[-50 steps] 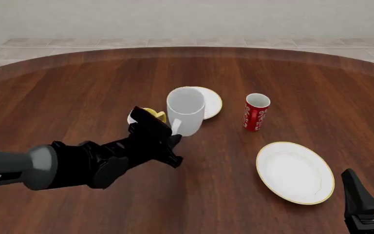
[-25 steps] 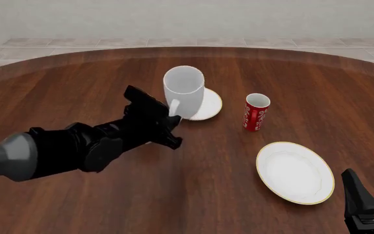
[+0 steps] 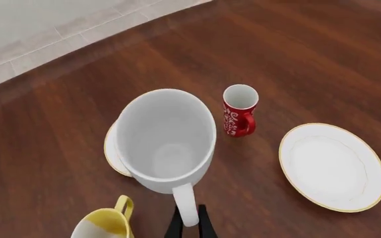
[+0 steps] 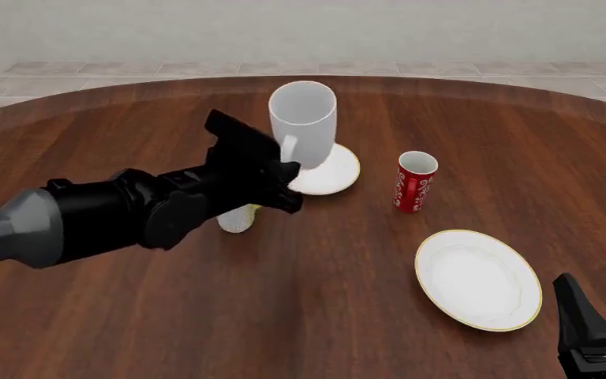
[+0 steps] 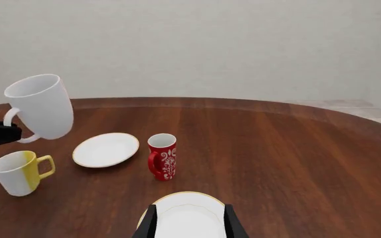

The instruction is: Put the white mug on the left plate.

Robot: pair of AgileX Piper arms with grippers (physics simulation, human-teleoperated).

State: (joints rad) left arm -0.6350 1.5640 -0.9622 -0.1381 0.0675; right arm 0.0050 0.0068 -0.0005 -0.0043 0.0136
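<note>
White mug (image 4: 303, 118) hangs in the air at upper centre of the front view, held by its handle in the left gripper (image 4: 282, 170), whose fingers are pinched on the handle's lower part. In the left wrist view the two dark fingertips (image 3: 204, 225) sit pressed against either side of the white handle at the bottom edge of the frame. The mug tips slightly, mouth up and leaning away from the arm, clear of the table (image 4: 124, 316).

The left plate (image 4: 334, 170) lies just below and right of the mug in the front view, partly hidden behind it. The right wrist view shows the mug well above the table and off to the left of that plate — not yet over it.

Risks, as I judge them: the grip is on a thin handle only, so the heavy body could swing or slip round between the fingers on the way down. A tilted base would land on one edge and could skid the plate or topple the mug. The yellow-handled mug (image 4: 237, 217) stands close under the arm, and the red cup (image 4: 416, 181) is just right of the plate — a low sweep could knock either.

The right gripper (image 5: 189, 223) waits at lower right beside the larger plate (image 4: 479, 278), fingers spread, holding nothing.
</note>
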